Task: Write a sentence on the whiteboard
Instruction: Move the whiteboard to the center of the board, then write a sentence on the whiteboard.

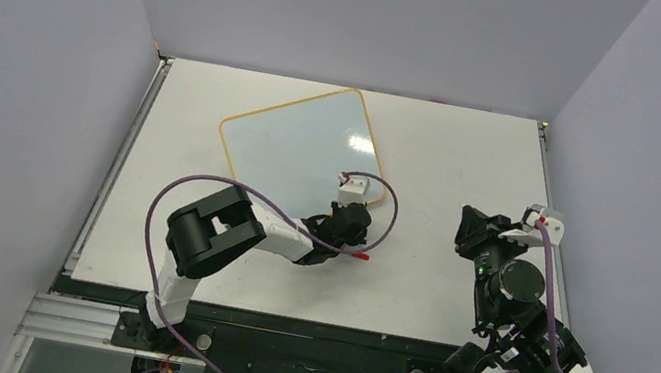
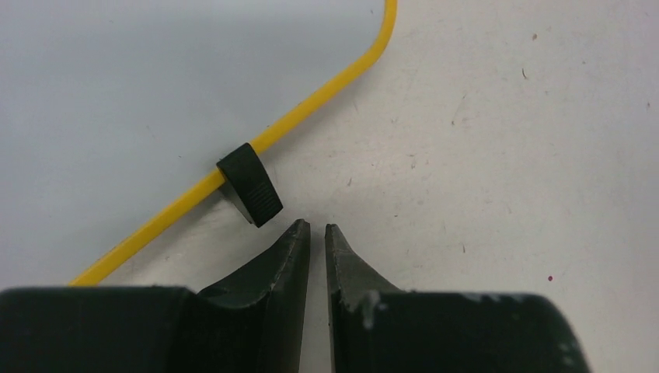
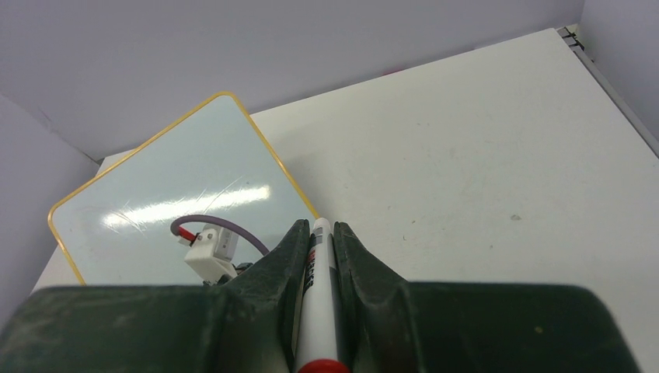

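Overhead, the whiteboard point(image 1: 299, 141) is lying askew on the table point(image 1: 432, 285), toward its 12 o'clock edge. The left gripper point(image 1: 351, 220) is hanging at the board's 5 o'clock corner.

Left wrist: its jaws are pressing nearly together on nothing, with a black clip point(image 2: 249, 184) at their 10 o'clock.

Right wrist: the right gripper point(image 3: 320, 227) is pinching a white marker point(image 3: 317, 295), with the board at 10 o'clock.

You're looking at the whiteboard point(image 1: 298, 146) — white, rounded corners, thin yellow-orange frame — lying flat on the table point(image 1: 474, 150), turned askew toward the far centre. A small black clip point(image 2: 249, 184) grips its frame near one corner, and glare streaks its surface.
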Robot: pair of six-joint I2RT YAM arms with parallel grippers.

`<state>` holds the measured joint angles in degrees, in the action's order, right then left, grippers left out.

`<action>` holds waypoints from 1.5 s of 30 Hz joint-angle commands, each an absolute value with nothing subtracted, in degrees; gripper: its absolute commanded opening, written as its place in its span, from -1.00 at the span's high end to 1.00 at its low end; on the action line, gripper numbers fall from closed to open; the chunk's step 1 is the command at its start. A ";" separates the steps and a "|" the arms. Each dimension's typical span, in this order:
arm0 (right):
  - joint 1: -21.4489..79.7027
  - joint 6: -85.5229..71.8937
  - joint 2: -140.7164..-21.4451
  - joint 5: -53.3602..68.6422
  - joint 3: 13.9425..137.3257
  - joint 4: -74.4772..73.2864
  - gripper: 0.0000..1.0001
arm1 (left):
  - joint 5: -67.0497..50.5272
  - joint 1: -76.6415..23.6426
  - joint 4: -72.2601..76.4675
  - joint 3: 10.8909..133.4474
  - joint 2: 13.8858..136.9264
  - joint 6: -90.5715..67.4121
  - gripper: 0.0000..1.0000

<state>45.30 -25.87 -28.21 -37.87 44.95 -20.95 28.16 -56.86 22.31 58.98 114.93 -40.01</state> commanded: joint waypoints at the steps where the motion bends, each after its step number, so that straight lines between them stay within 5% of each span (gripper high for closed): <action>1: 44.78 -24.46 -27.91 -39.44 45.43 -21.16 1.00 | 23.08 -58.34 19.69 59.87 113.34 -35.77 0.74; 9: 44.81 -24.74 -28.66 -38.25 46.45 -21.06 1.00 | 15.45 -59.06 10.54 57.75 99.25 -27.32 0.16; 16: 44.78 -24.75 -29.60 -35.45 48.27 -20.72 1.00 | 16.39 -56.12 -10.00 64.49 85.54 -20.24 0.01; 22: 44.81 -25.10 -30.70 -32.85 48.94 -19.31 1.00 | 7.26 -40.49 -16.16 68.76 75.17 -17.36 -0.09; 26: 44.83 -25.50 -31.88 -30.91 49.39 -18.56 1.00 | 1.55 -30.00 -12.94 70.44 72.65 -16.04 -0.81; 28: 44.82 -25.57 -32.41 -29.87 49.77 -18.54 1.00 | -3.56 -23.81 -8.37 70.20 73.52 -15.68 -0.90; 33: 44.90 -25.49 -32.65 -27.58 50.83 -20.09 1.00 | -15.57 -13.41 -10.16 78.54 82.67 -16.11 -0.90; 39: 44.83 -25.87 -32.98 -26.68 51.44 -21.67 1.00 | -43.61 -3.38 -8.61 89.14 100.57 -21.91 -0.87; 45: 44.92 -25.72 -34.67 -24.48 54.49 -25.17 1.00 | -54.74 -0.36 -7.08 98.82 111.95 -24.42 -0.80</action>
<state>45.04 -25.98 -33.32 -26.46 50.78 -23.49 -40.27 -1.39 -9.67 92.38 107.94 -22.48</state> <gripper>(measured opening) 0.111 0.904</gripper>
